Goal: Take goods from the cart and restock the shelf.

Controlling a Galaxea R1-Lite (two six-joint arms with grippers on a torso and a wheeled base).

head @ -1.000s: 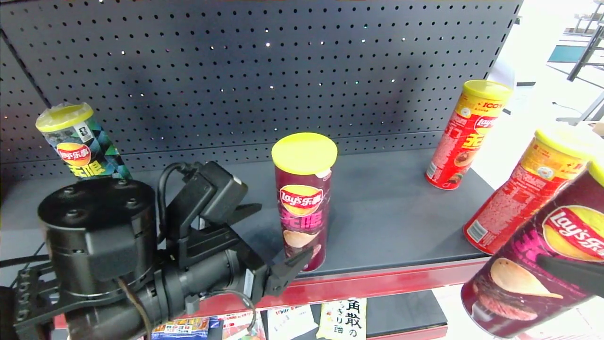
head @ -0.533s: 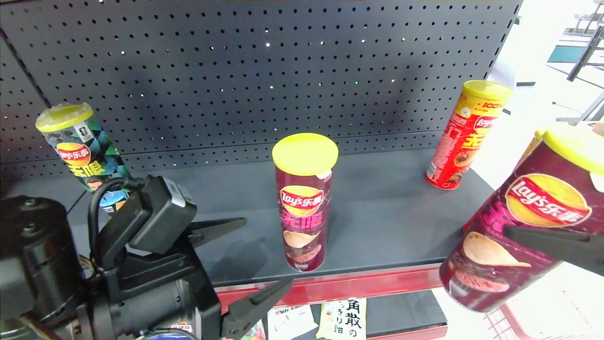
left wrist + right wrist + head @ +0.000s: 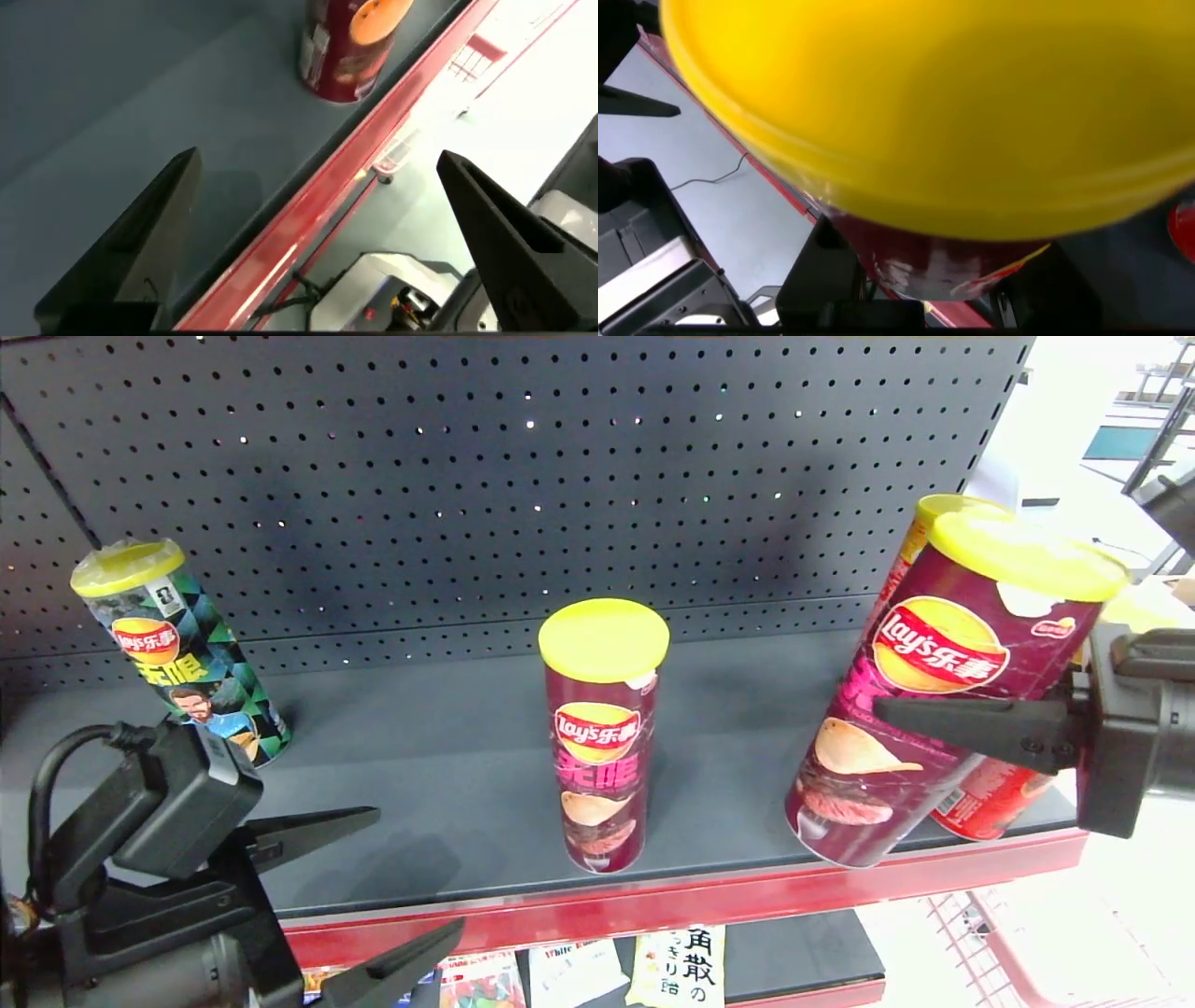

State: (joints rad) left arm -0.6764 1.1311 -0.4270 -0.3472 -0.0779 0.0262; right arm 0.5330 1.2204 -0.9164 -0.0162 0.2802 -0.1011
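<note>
My right gripper (image 3: 920,709) is clamped across the middle of a maroon chip can (image 3: 943,653), one finger lying over its front. The can is tilted, its yellow lid (image 3: 952,103) leaning toward the right, its base at the front lip of the shelf (image 3: 448,775) on the right side. I cannot tell whether the base touches.

A red can (image 3: 990,793) stands just behind it.

My left gripper (image 3: 420,868) is low at the shelf's front left, fingers spread wide, grasping nothing.

A second maroon can (image 3: 602,747) stands upright mid-shelf, well apart from both. A green can (image 3: 177,644) stands far left by the pegboard (image 3: 467,476).
</note>
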